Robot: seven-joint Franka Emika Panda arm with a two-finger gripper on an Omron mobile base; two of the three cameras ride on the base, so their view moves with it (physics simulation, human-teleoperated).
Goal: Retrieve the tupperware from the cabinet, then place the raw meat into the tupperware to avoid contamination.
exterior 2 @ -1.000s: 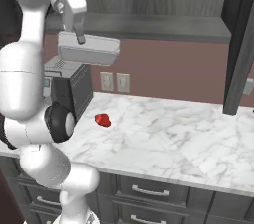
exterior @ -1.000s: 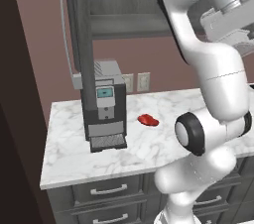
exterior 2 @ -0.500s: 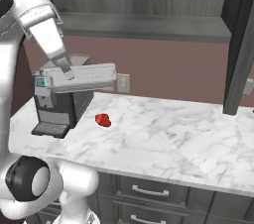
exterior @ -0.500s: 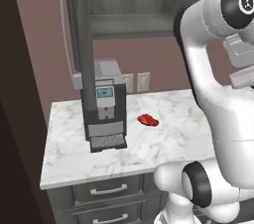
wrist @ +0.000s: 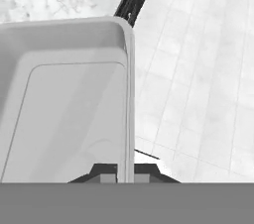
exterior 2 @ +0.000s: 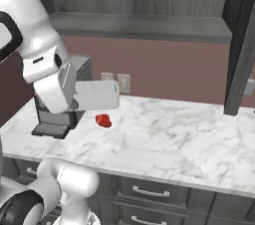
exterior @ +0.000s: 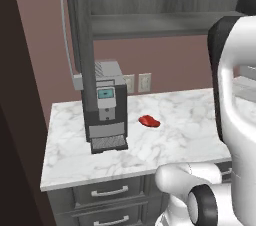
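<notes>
The tupperware (exterior 2: pixel 97 94), clear and whitish, hangs level in the air toward the marble counter's front edge, well to the right of the coffee machine. In the hand view my gripper (wrist: pixel 125 172) is shut on the right wall of the tupperware (wrist: pixel 64 109), whose inside holds nothing. The raw meat (exterior 2: pixel 103 120), a small red lump, lies on the counter farther back than the container; it is also the raw meat (exterior: pixel 149 121) to the right of the coffee machine. The cabinet (exterior: pixel 165 0) stands above with its door (exterior: pixel 82 45) swung open.
A dark coffee machine (exterior: pixel 105 105) stands at the counter's left end, partly behind my arm in the right base view. The open door's silver handle (exterior: pixel 65 20) juts out above it. Grey drawers (exterior 2: pixel 149 191) run under the counter. Wall outlets (exterior: pixel 137 82) sit behind.
My arm has swung down and back, and the tupperware has come from above the coffee machine's top to lower down and nearer my base, still away from the meat. The meat has not moved.
</notes>
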